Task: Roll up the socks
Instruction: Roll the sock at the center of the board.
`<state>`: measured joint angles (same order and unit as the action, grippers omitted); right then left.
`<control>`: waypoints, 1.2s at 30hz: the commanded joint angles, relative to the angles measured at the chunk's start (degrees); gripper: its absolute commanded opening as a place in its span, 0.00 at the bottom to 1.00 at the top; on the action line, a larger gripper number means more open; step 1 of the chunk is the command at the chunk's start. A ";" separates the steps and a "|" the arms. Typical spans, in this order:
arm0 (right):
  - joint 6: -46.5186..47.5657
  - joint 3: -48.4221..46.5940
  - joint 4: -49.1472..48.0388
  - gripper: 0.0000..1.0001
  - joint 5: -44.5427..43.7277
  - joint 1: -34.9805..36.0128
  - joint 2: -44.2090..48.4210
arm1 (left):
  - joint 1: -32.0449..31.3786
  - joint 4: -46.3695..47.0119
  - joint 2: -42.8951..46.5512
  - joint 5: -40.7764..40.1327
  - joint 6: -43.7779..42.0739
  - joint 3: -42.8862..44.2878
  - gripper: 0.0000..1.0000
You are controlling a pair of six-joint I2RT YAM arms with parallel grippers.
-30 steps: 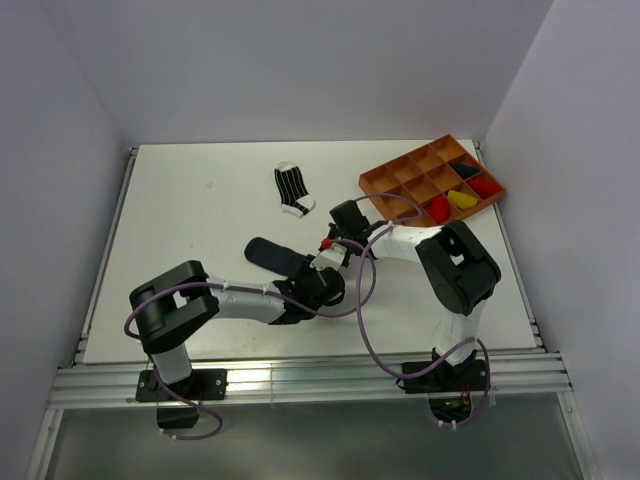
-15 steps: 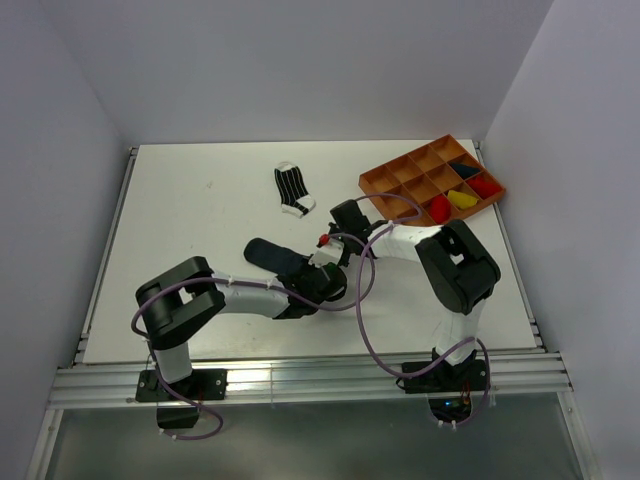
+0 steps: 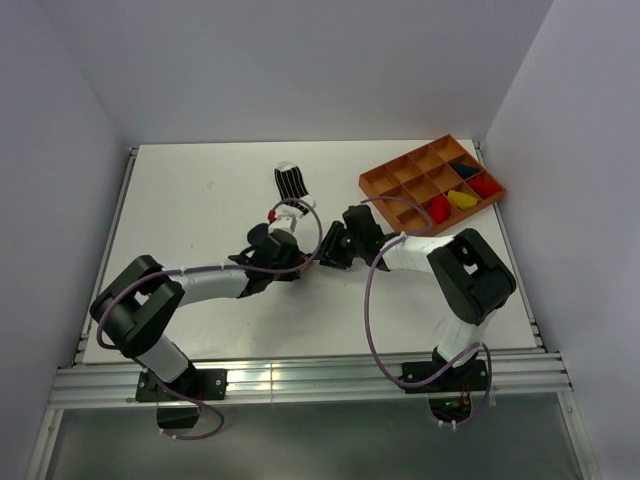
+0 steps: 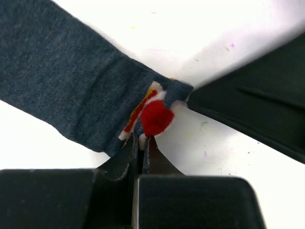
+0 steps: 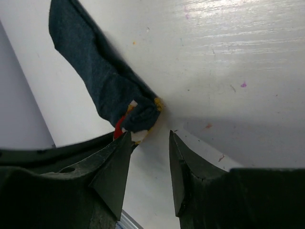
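Now that the left gripper (image 4: 142,141) has pinched shut on the patterned cuff of the dark navy fabric sock (image 4: 71,81), the right gripper (image 5: 148,138) has let go, its jaws partly apart just beside that cuff. The sock lies on the white bench (image 4: 214,28) near the middle, so the roll looks barely begun.

Navy sock (image 4: 71,81): matt, finely knit cloth with a fuzzy red-yellow-white cuff patch; striped sock (image 3: 292,184): ribbed cloth; surface (image 5: 228,57): white, smooth, faint sheen, flecked; tray (image 3: 395,180): matt orange plastic; left gripper (image 4: 142,143) jaws: matt black plastic.
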<state>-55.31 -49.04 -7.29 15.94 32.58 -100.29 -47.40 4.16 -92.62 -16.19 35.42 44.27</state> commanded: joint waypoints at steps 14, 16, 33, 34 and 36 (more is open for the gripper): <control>-5.69 3.86 -13.72 0.47 2.34 -0.32 -2.27 | 14.70 8.40 -3.71 35.51 15.55 -3.66 0.01; -5.95 3.60 -13.71 0.48 2.34 -0.32 -2.89 | 15.40 10.33 -4.15 36.39 17.31 -5.06 0.01; -3.76 -0.18 -5.82 0.31 -1.09 0.12 -6.50 | 15.84 11.04 -7.93 38.33 18.64 -5.60 0.00; -3.41 -1.14 -3.20 0.26 -1.53 0.29 -6.41 | 15.84 10.95 -7.84 38.25 18.55 -5.51 0.01; -1.82 -2.20 -0.98 0.11 -2.85 0.47 -6.32 | 15.93 10.52 -7.67 37.72 18.11 -5.42 0.01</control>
<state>-60.10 -48.56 -14.48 17.19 32.64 -105.60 -31.20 17.93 -98.78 21.85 54.76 39.66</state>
